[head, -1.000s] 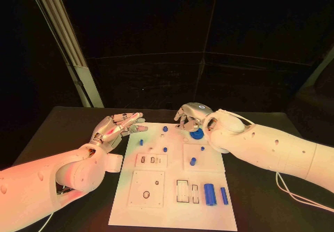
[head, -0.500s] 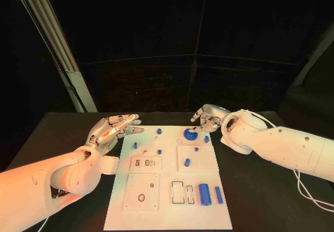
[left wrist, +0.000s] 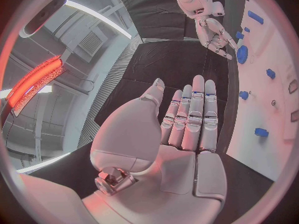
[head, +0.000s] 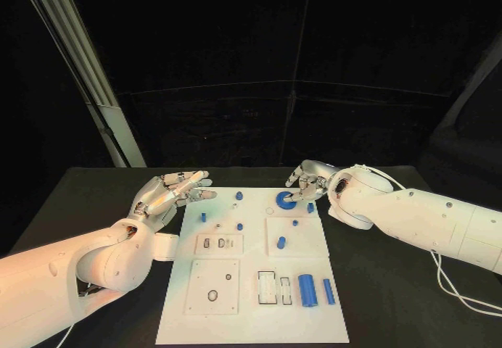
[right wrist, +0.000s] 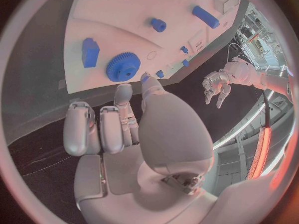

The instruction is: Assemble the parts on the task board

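Right hand (head: 305, 182) sits at the far right corner of the white board (head: 251, 319), fingers curled loosely, holding nothing, just beside the blue gear (head: 284, 198) lying on the board. Left hand (head: 167, 192) hovers off the far left edge, fingers spread, empty.

The left hand (head: 167, 193) is raised with its palm facing sideways and fingers straight, holding nothing. The right hand (head: 307, 181) has its fingers curled downward, also empty.
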`<state>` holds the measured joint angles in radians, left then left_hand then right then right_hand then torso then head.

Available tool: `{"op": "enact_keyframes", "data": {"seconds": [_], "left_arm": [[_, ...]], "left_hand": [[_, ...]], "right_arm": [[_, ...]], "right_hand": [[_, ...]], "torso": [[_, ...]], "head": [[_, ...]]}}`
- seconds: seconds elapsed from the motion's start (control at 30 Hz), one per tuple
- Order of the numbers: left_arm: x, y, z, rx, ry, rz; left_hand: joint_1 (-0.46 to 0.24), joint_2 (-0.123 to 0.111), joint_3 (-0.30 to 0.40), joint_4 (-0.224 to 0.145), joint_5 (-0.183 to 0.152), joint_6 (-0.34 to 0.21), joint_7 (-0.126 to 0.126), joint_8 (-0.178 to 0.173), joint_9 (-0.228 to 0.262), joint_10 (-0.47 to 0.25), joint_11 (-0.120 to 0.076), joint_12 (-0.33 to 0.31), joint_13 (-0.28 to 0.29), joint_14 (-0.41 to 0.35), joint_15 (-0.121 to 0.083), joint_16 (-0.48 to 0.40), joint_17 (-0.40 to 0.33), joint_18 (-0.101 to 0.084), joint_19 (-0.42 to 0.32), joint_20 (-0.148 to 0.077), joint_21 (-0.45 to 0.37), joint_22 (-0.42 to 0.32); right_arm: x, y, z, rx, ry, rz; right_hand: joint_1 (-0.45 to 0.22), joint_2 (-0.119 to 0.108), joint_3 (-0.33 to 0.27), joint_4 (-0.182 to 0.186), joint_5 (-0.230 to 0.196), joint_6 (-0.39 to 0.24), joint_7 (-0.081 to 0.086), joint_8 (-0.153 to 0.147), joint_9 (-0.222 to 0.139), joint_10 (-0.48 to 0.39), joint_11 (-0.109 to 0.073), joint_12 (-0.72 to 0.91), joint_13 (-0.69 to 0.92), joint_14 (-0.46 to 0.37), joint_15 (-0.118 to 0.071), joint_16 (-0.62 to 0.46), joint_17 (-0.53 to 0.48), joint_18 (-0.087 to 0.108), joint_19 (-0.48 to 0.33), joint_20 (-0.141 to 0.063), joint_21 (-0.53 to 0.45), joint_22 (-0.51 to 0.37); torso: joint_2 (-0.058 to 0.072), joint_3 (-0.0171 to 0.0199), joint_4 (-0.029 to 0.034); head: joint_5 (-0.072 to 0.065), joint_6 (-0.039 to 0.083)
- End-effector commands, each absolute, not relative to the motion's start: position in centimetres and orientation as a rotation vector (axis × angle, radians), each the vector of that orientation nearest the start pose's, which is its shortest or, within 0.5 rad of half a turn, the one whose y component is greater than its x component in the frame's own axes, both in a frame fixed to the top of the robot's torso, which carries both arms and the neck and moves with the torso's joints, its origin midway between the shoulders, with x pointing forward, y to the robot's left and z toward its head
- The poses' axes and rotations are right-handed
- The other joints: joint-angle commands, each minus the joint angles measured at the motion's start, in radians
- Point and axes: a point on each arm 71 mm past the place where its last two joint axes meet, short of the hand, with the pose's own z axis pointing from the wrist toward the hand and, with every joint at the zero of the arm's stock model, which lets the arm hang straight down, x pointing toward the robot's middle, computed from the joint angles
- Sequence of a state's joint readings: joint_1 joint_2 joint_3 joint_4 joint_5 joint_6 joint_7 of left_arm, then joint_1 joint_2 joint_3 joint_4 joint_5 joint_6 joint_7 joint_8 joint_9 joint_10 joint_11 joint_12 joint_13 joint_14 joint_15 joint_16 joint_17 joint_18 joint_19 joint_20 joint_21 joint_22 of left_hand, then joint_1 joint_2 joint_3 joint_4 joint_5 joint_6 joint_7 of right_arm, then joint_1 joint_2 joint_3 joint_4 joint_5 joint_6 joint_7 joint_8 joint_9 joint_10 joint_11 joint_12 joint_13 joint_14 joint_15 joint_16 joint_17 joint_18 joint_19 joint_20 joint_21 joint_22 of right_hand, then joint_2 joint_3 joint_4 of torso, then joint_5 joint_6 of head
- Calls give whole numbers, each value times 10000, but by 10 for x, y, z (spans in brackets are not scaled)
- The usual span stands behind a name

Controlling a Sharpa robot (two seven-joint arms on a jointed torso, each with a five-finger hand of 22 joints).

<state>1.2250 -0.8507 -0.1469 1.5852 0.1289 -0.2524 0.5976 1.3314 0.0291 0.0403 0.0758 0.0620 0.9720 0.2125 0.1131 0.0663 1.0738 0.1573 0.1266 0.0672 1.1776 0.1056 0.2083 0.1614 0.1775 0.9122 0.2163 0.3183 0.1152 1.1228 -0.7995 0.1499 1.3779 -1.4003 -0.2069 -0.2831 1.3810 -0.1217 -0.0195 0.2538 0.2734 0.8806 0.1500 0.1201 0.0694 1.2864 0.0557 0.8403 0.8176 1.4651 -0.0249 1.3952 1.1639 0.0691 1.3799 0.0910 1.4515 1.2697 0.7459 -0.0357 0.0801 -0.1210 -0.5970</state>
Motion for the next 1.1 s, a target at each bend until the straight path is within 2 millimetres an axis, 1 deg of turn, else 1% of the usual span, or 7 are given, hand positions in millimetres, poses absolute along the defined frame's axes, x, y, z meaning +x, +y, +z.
{"op": "enact_keyframes", "data": {"seconds": [0.03, 0.33, 0.6, 0.83, 1.03, 1.07, 1.1], "left_arm": [[467, 196, -188, -11319, 13250, -17439], [468, 195, -189, -11320, 13264, -17438], [468, 196, -189, -11327, 13268, -17411], [468, 196, -190, -11331, 13275, -17401], [469, 197, -190, -11336, 13278, -17387], [469, 197, -190, -11337, 13279, -17386], [469, 197, -190, -11337, 13280, -17388]], "left_hand": [[-5, 78, -5, -81, 0, 2, 16, -44, -6, -67, 6, -67, -14, -67, 8, -40, 15, 63, -15, 54, -47, -13], [-5, 78, -5, -81, 0, 2, 16, -44, -6, -67, 6, -67, -14, -67, 8, -40, 15, 63, -15, 54, -47, -13], [3, 80, 4, -102, -2, 15, 10, -47, -3, -53, 2, -71, -11, -71, 7, -53, 22, 64, -18, 56, -53, -20], [3, 80, 4, -102, -2, 15, 10, -47, -3, -53, 2, -71, -11, -71, 7, -53, 22, 64, -18, 56, -53, -20], [3, 80, 4, -102, -2, 15, 10, -47, -3, -53, 2, -71, -11, -71, 7, -53, 22, 64, -18, 56, -53, -20], [3, 80, 4, -102, -2, 15, 10, -47, -3, -53, 2, -71, -11, -71, 7, -53, 22, 64, -18, 56, -53, -20], [3, 80, 4, -102, -2, 15, 10, -47, -3, -53, 2, -71, -11, -71, 7, -53, 22, 64, -18, 56, -53, -20]], "right_arm": [[525, -236, -180, 1142, 17827, 4484], [526, -232, -185, 655, 17967, 4189], [527, -231, -188, 434, 18044, 3993], [527, -229, -189, 276, 18078, 3905], [527, -228, -189, 112, 17962, 3839], [526, -227, -188, 51, 17897, 3819], [526, -227, -188, -28, 17799, 3780]], "right_hand": [[152, -11, -6, 50, 48, -95, 13, 61, -10, 77, 22, 152, 173, 426, 68, 83, 65, -72, 91, 10, 74, 39], [360, 35, 9, 29, 88, -94, 10, 119, -1, 135, 21, 491, 573, 446, 74, 187, 264, -92, 147, 20, 125, 152], [516, 133, 52, -14, 158, -26, -6, 203, 12, 215, 7, 827, 956, 456, 68, 258, 402, -103, 178, 19, 158, 222], [744, 256, 149, -145, 210, 73, -29, 297, 20, 253, -17, 1056, 1239, 462, 50, 313, 509, -113, 204, 8, 187, 283], [1147, 460, 479, -387, -77, 225, -48, 409, 24, 300, -48, 1275, 1530, 472, 25, 375, 640, -133, 257, -14, 234, 391], [1218, 501, 554, -440, -219, 261, -46, 430, 23, 302, -48, 1296, 1567, 473, 23, 385, 662, -136, 264, -19, 241, 407], [1305, 573, 668, -504, -630, 336, -53, 467, 26, 356, -50, 1414, 1693, 476, 19, 402, 699, -140, 275, -29, 252, 432]], "torso": [[-6, -16, -14], [-8, -13, 13], [-7, -15, -11], [-12, -17, -3], [-16, -19, -5], [-15, -16, -6], [-13, -18, -9]], "head": [[9, -29], [7, -83], [18, -119], [18, -142], [14, -146], [14, -146], [16, -152]]}}
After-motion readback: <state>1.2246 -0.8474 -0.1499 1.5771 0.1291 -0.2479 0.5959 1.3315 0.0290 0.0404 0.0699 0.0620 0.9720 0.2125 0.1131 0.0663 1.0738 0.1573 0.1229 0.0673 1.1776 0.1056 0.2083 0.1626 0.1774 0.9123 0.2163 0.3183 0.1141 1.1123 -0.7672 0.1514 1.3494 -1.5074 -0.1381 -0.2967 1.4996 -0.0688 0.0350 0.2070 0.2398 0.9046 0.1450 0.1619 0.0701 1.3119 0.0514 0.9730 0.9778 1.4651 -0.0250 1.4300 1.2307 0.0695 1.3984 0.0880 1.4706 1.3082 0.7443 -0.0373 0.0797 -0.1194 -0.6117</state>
